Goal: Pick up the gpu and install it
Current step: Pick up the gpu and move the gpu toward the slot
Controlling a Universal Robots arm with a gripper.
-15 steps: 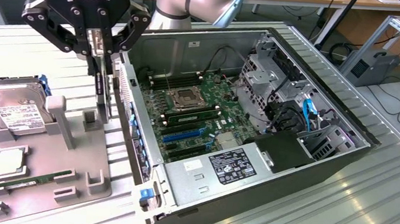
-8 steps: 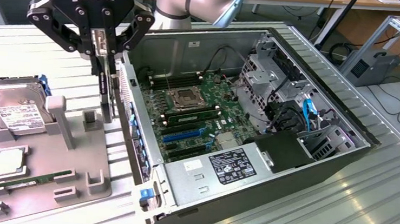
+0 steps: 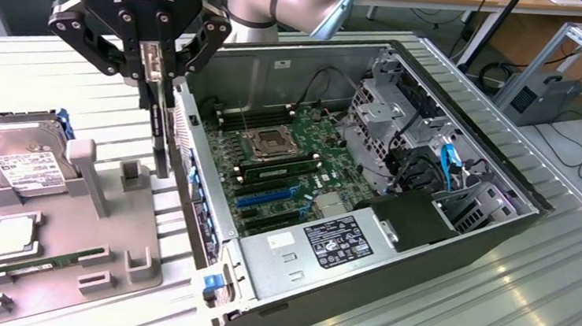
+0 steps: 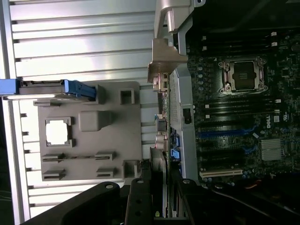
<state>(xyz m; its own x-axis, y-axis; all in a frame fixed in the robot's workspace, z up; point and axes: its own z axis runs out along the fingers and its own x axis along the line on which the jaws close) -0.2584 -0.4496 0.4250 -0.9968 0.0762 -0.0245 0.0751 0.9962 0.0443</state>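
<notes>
On the exterior view's left, a hard drive [image 3: 17,159], a processor chip [image 3: 13,235] and a green memory stick [image 3: 39,262] were seen resting in a grey tray [image 3: 70,223] on the ribbed desk [image 3: 489,307]. Past the tray's right edge, the hand [image 3: 159,68] was held above the desk, clenched on the top edge of the gpu [image 3: 160,128]. The gpu was carried upright and edge-on, hanging from the fingers between the tray and the near wall of the open case [image 3: 199,194], just beside that wall; whether it touched the wall could not be told. In the wrist view the hand [image 4: 161,187] was seen gripping the gpu [image 4: 162,89], the card's silver bracket at the end away from the fingers. Further right, the motherboard [image 3: 301,172] lay exposed inside the case, with its socket [image 3: 271,141] and a blue slot [image 3: 267,196]; the gpu was not yet seated there. A power supply [image 3: 331,242] and a drive cage [image 3: 380,115] were set further right in the case.
</notes>
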